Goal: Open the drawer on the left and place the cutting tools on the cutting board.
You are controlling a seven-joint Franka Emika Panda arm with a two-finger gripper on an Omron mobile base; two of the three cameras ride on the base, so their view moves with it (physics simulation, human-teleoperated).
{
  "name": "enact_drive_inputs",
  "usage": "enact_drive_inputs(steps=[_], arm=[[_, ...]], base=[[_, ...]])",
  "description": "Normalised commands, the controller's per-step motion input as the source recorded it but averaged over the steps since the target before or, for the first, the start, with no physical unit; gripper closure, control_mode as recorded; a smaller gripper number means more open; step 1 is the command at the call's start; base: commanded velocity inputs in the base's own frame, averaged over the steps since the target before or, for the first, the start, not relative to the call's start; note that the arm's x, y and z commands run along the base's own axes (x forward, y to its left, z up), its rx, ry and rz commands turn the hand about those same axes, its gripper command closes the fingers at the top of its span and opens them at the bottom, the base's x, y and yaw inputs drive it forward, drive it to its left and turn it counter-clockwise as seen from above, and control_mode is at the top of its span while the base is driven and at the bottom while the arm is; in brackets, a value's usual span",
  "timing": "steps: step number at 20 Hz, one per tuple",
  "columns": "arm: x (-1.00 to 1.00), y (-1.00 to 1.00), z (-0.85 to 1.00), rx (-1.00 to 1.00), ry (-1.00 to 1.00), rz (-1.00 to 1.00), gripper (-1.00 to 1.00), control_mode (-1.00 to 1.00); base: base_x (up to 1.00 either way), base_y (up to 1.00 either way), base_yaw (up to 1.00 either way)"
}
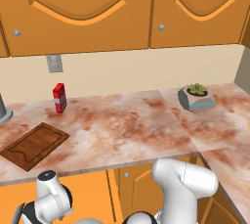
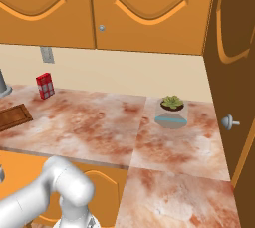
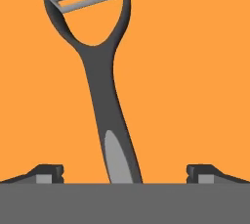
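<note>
The peeler [image 3: 105, 96] lies flat on the orange drawer floor [image 3: 195, 71], and in the hand view we look straight down on it. Going left to right there: the left fingertip [image 3: 48, 173] sits low at the left, then the peeler's handle end comes down between the tips, about halfway, then the right fingertip [image 3: 202, 173]. We see the gripper [image 3: 125, 174] with its tips spread wide and nothing between them but the handle's end, which touches neither; it holds nothing.

The relation we would act on is the long axis. The peeler runs away from the gripper, handle end nearest us and the Y-shaped head with its blade bar at the far end, leaning slightly to the left as it goes. That axis crosses the line between the two tips almost squarely, so we judge the jaws are already turned the right way to close across the handle's narrow width. How high the tips stand above the handle we cannot tell.

In the left base view the board [image 1: 34, 145] lies at the left of the counter [image 1: 127, 130], with nothing on it, and the arm [image 1: 183, 184] bends down below the counter edge. We judge the lift must carry the peeler up and onto that board.
</note>
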Motion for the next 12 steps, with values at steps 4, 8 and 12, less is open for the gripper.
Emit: enact_drive_inputs(steps=[4, 8, 12], arm=[[0.0, 0.2, -0.24, 0.0, 0.0, 0.0, -1.0, -1.0], [0.0, 0.14, -0.27, 0.0, 0.0, 0.0, -1.0, -1.0], [-0.01, 0.01, -0.19, 0.0, 0.02, 0.0, -1.0, -1.0]], base=[[0.0, 0.0, 0.0], [0.0, 0.0, 0.0], [0.0, 0.0, 0.0]])
